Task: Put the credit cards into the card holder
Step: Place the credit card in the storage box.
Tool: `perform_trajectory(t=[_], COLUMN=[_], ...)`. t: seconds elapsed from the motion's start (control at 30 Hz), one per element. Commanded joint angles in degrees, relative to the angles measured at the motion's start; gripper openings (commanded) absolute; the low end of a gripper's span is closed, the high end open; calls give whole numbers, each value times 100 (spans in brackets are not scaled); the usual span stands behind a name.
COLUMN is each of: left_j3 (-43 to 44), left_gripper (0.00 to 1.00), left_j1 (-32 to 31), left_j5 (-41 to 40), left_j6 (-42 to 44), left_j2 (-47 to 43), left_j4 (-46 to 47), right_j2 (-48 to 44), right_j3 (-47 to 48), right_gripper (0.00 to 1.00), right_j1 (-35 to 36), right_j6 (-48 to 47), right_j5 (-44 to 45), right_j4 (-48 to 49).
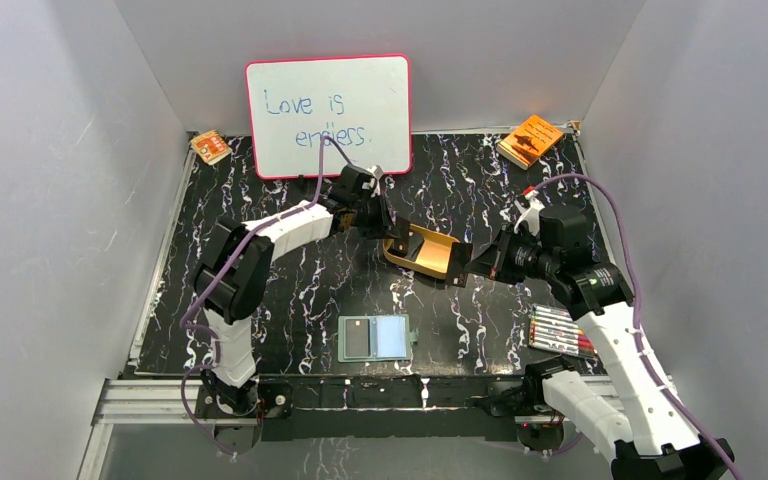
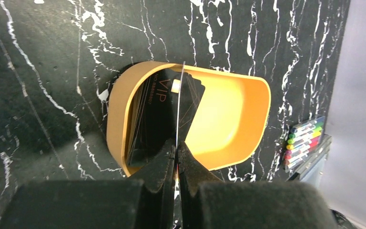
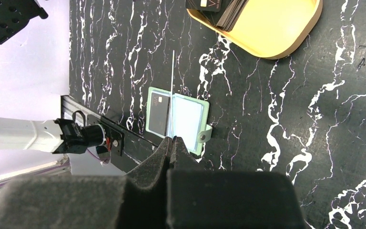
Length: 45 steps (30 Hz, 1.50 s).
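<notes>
The card holder (image 1: 392,338) lies open near the front edge, pale blue inside, with one dark credit card (image 1: 358,338) in its left pocket; both show in the right wrist view, the holder (image 3: 188,117) and that card (image 3: 158,113). A stack of black credit cards (image 2: 147,119) leans in the tan-gold tray (image 2: 228,119). My left gripper (image 2: 176,145) is shut on a card (image 2: 177,105) seen edge-on above the tray. My right gripper (image 3: 172,139) is shut on another card (image 3: 172,86), edge-on, held high at the right end of the tray. In the top view both grippers, left (image 1: 385,222) and right (image 1: 470,265), flank the tray (image 1: 430,245).
A whiteboard (image 1: 328,115) leans on the back wall. Orange booklets lie at the back left (image 1: 210,147) and back right (image 1: 530,140). A pack of markers (image 1: 558,332) sits at the front right, also in the left wrist view (image 2: 305,138). Grey walls close in three sides.
</notes>
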Motion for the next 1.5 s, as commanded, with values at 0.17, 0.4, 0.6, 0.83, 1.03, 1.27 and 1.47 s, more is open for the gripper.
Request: perform_trajectory(t=[0.17, 0.4, 0.6, 0.83, 1.03, 1.27, 1.47], left_j3=[203, 167, -36, -29, -105, -132, -124], left_gripper=[0, 8, 0, 4, 22, 30, 40], left_j1=[140, 248, 315, 381, 381, 381, 390], left_j5=[621, 492, 302, 180, 200, 81, -100], left_j6=[-503, -339, -234, -62, 18, 143, 241], left_j2=[177, 108, -65, -159, -129, -214, -382], left_j4=[291, 101, 141, 50, 19, -87, -235], right_j2=[-28, -12, 7, 5, 13, 45, 63], right_j3=[-127, -153, -145, -162, -153, -129, -136], right_gripper=[0, 0, 0, 0, 0, 0, 0], right_j1=[-9, -7, -8, -7, -7, -7, -7], right_j6=[-111, -164, -184, -183, -188, -173, -159], right_j5=[-24, -19, -25, -11, -6, -64, -80], right_j4=[267, 295, 297, 301, 296, 339, 340])
